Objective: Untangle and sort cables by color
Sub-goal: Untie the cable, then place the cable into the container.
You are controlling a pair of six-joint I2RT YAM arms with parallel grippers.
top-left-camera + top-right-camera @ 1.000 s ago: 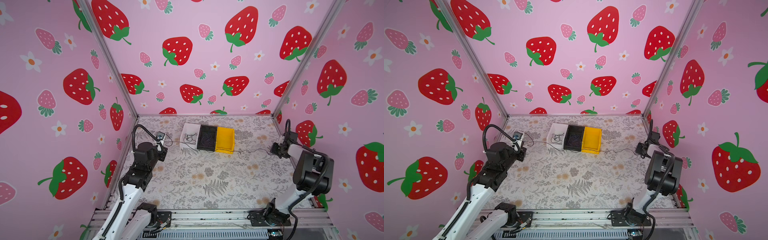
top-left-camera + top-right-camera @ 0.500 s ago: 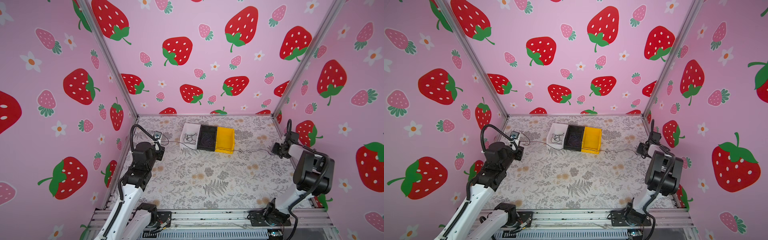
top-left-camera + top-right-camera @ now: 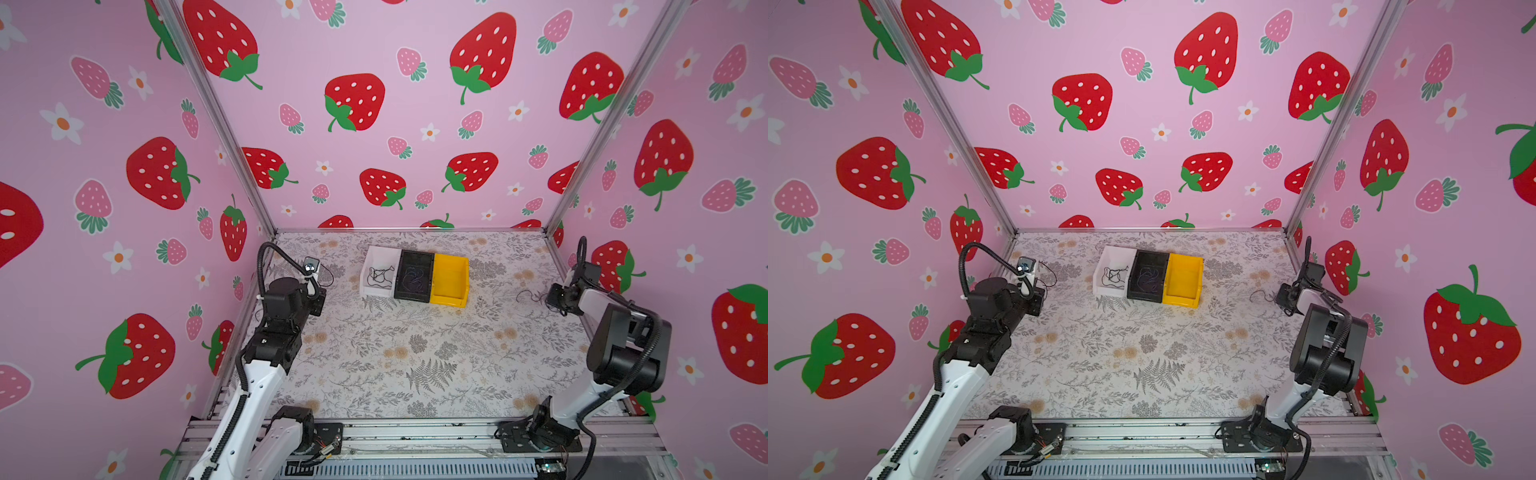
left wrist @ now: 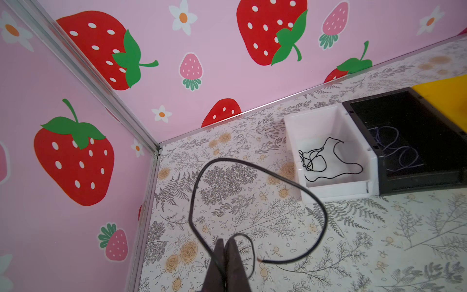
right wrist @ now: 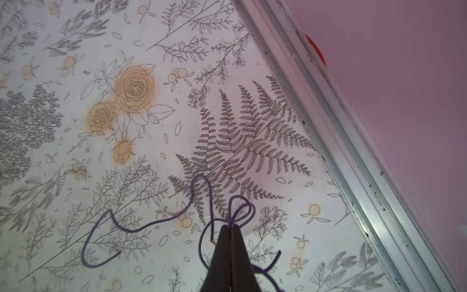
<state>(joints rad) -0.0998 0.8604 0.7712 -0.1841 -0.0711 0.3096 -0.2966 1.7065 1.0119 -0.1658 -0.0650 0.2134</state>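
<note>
Two grippers, each pinching one thin cable

The left gripper (image 4: 225, 244) is closed on a black cable (image 4: 227, 159) looping over the table (image 3: 415, 353). The white bin (image 4: 328, 121) holds a loose black cable (image 4: 326, 161), the black bin (image 4: 417, 182) a loose purple cable (image 4: 394, 149), and the yellow bin (image 3: 451, 274) touches it. The right gripper (image 5: 230, 227) is closed on a purple cable (image 5: 202, 175).

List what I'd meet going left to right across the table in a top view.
In order: left claw → black cable it pinches → white bin → black bin → yellow bin → purple cable → right claw pinching it.
</note>
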